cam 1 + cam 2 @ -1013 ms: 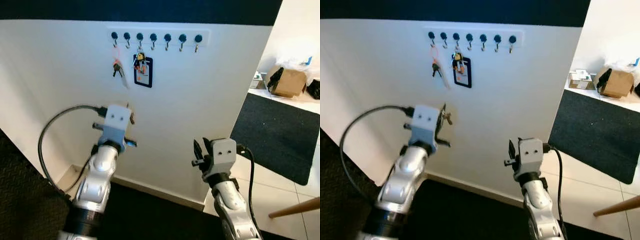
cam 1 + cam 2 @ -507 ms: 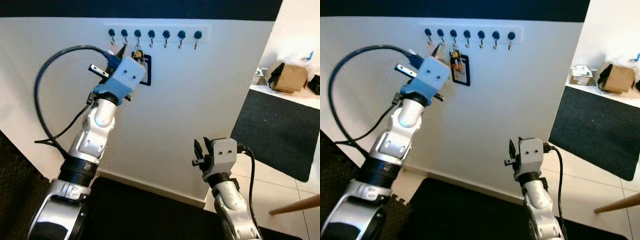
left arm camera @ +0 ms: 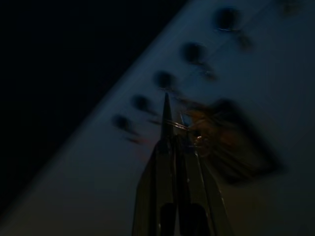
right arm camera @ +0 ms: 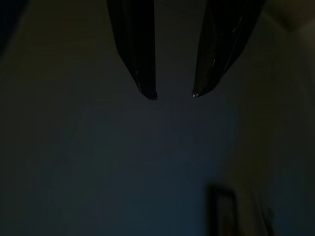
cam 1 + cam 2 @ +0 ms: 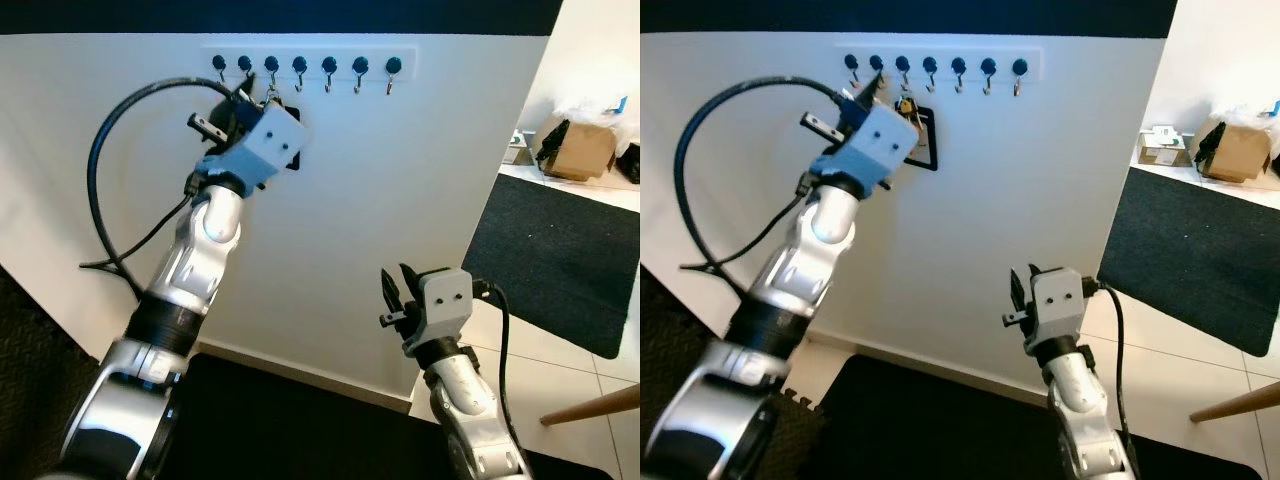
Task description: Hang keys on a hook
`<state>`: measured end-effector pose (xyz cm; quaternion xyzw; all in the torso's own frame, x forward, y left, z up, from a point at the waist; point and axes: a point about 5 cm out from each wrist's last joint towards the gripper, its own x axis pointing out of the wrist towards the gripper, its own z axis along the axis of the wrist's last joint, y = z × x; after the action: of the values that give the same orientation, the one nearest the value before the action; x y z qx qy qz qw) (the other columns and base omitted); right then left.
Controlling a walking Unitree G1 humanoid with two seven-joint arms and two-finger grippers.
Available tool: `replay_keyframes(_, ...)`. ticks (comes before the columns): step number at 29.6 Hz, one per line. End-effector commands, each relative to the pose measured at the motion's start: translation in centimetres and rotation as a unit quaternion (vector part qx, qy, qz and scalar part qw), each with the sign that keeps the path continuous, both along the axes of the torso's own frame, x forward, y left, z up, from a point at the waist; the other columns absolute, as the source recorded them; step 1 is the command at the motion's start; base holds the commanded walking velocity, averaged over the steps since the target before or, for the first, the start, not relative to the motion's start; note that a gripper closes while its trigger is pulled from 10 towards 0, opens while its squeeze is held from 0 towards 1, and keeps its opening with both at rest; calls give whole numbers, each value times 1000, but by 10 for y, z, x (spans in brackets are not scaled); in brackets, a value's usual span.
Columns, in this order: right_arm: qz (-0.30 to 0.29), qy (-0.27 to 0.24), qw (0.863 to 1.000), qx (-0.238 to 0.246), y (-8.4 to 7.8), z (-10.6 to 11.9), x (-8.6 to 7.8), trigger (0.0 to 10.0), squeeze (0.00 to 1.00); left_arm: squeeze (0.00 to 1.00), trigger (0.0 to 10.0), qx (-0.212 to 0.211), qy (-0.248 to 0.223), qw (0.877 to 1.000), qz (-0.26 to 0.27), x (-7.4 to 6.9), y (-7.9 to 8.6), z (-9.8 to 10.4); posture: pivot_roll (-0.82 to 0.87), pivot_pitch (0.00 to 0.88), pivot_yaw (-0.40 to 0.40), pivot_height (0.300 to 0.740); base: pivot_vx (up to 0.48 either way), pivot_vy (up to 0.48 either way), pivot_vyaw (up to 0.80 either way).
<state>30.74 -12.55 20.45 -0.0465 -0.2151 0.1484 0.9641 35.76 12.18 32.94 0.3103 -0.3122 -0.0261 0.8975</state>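
Observation:
A white rack of several black hooks (image 5: 310,65) runs along the top of the white wall. My left gripper (image 5: 238,100) is raised against the wall just under the rack's left hooks, shut on the keys, which are barely visible at its tip. In the dark left wrist view its fingers (image 3: 166,147) lie pressed together, pointing at a hook (image 3: 165,78). A key bunch with a black tag (image 5: 927,140) hangs from a hook right beside it, half hidden by the wrist. My right gripper (image 5: 395,290) stands open low before the wall, fingertips (image 4: 150,91) apart and holding nothing.
A black cable (image 5: 110,170) loops out from the left wrist. To the right lie a dark rug (image 5: 550,260), a cardboard box (image 5: 575,150) and a wooden leg (image 5: 590,405). A black mat (image 5: 300,420) covers the floor at the wall's foot.
My left arm has risen from waist height up to the hook rack, then shifted slightly right toward the hooks. The right arm has barely moved.

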Motion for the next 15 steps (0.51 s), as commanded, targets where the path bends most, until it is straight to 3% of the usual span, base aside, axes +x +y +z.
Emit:
replay_keyframes(1,54,-25,998,1,14,19,-5,10000,0,0,10000,-30,39,997,-60,-11,1,-5,45,178,116,740,0,0,0)
replay_keyframes(7,111,-45,993,8,32,34,-10,10000,0,0,10000,-71,71,989,-106,-24,-1,-15,64,178,100,740,0,0,0)
replay_keyframes(10,151,-45,988,4,49,34,-15,10000,0,0,10000,-88,95,981,-145,-33,-12,-26,75,177,86,740,0,0,0)
replay_keyframes(14,156,-34,987,-10,54,28,-14,10000,0,0,10000,-99,109,972,-181,-40,-21,-27,72,176,83,740,0,0,0)
replay_keyframes(15,155,-28,988,-7,54,27,-13,10000,47,0,10000,-99,115,968,-202,-44,-27,-28,71,175,84,740,0,0,0)
